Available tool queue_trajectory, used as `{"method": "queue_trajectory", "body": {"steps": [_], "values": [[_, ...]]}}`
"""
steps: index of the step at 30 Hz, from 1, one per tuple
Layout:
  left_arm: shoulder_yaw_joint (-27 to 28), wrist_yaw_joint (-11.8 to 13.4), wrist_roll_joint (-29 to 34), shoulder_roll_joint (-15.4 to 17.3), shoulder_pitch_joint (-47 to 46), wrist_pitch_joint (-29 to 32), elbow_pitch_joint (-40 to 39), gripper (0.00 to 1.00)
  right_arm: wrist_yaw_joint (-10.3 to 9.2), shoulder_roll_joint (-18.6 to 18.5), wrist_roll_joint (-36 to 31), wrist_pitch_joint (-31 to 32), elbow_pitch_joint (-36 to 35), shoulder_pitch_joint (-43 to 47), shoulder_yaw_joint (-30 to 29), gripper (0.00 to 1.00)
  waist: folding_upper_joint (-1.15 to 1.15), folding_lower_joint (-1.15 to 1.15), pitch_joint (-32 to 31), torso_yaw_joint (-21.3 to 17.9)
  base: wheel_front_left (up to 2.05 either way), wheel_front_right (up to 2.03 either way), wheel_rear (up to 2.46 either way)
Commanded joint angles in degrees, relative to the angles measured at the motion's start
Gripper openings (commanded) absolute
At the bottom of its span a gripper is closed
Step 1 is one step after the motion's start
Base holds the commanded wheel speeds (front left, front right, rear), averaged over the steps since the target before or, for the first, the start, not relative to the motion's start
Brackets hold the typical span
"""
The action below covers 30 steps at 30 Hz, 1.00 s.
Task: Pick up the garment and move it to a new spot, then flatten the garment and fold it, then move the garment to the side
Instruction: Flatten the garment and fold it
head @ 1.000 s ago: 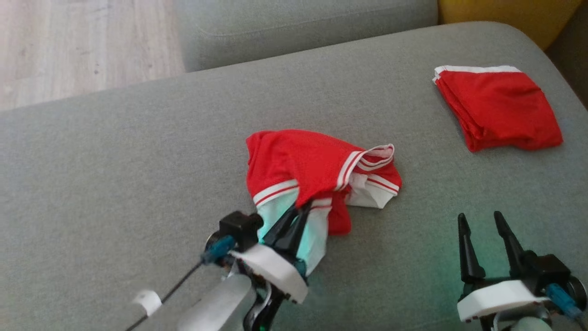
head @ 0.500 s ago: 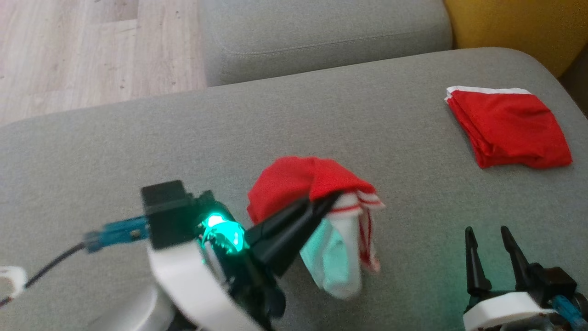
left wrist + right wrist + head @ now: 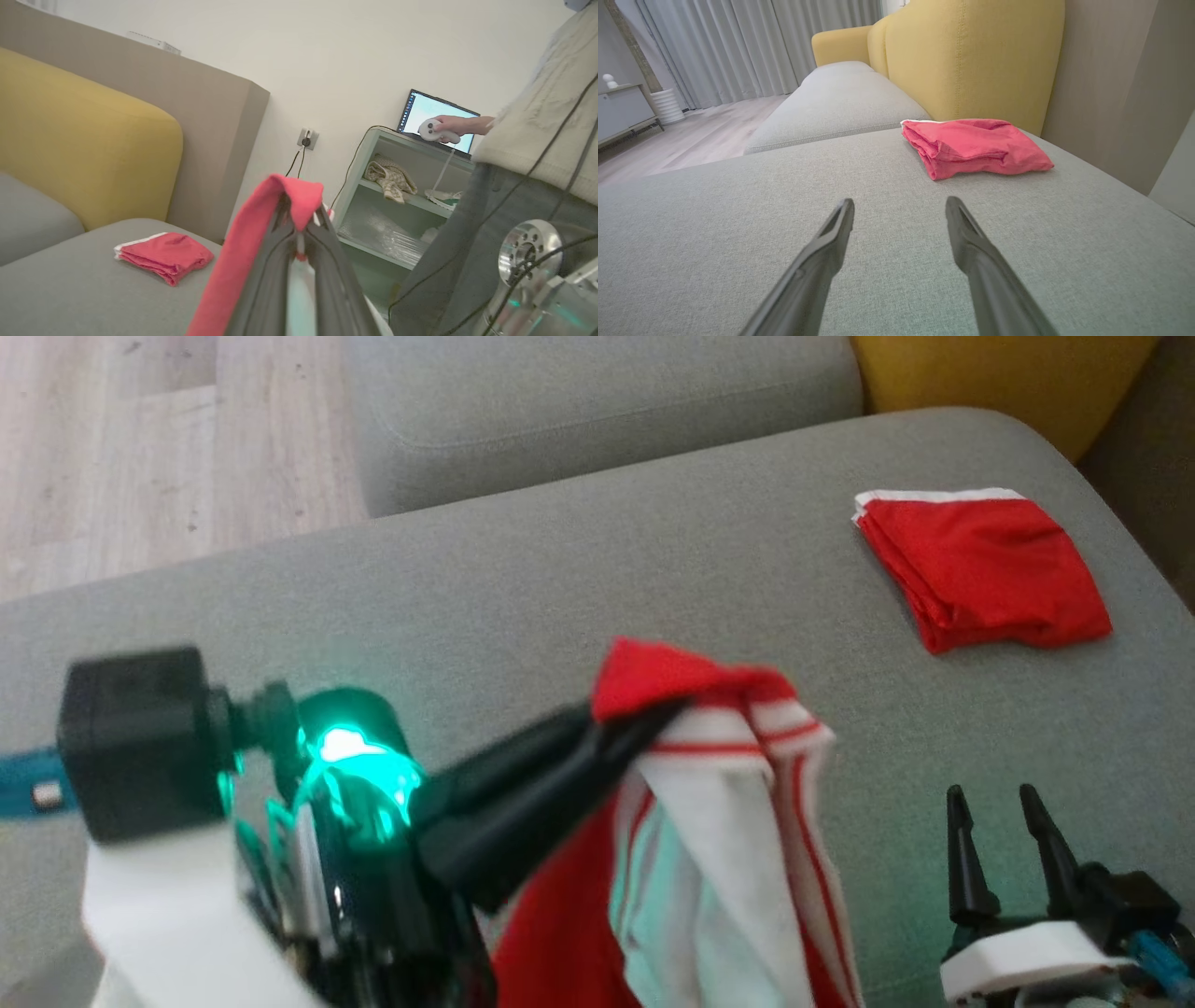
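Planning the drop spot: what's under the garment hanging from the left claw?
Grey cushion shows beyond and to the right of the garment, which the shut left claw holds pinched. The patch straight below is covered by the hanging cloth, so nothing there can be confirmed.

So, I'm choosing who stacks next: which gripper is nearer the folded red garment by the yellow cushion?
Right. The right gripper, open, points toward the folded red garment ahead; the left gripper, shut on the striped garment, is farther off to its left.
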Motion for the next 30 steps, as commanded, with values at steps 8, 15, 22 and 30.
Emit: {"method": "queue_trajectory", "body": {"steps": [8, 15, 22, 30], "values": [[4.2, -0.3, 2.4, 2.4, -11.6, 3.5, 14.7, 0.0, -0.04, -0.4, 1.4, -0.6, -5.2, -5.8, 5.0, 1.0, 0.0, 0.01, 4.2, -3.0, 0.0, 0.0, 0.0], [3.3, -3.9, 12.3, 0.9, -26.4, 2.9, 45.7, 0.0, -0.04, -0.4, 4.2, -0.6, -9.3, -10.7, 10.2, 1.0, 0.0, 0.01, 12.3, -8.0, 0.0, 0.0, 0.0], [2.6, -6.6, 18.5, -2.8, -34.1, -4.2, 64.2, 0.0, -0.04, -0.4, 5.7, -0.6, -10.2, -12.9, 12.6, 1.0, 0.0, 0.01, 16.7, -10.9, 0.0, 0.0, 0.0], [0.2, -10.0, 26.0, -4.8, -38.1, -15.5, 82.4, 0.25, -0.04, -0.4, 7.0, -0.6, -10.8, -14.2, 14.1, 1.0, 0.0, 0.01, 18.8, -13.0, 0.0, 0.0, 0.0]]}}
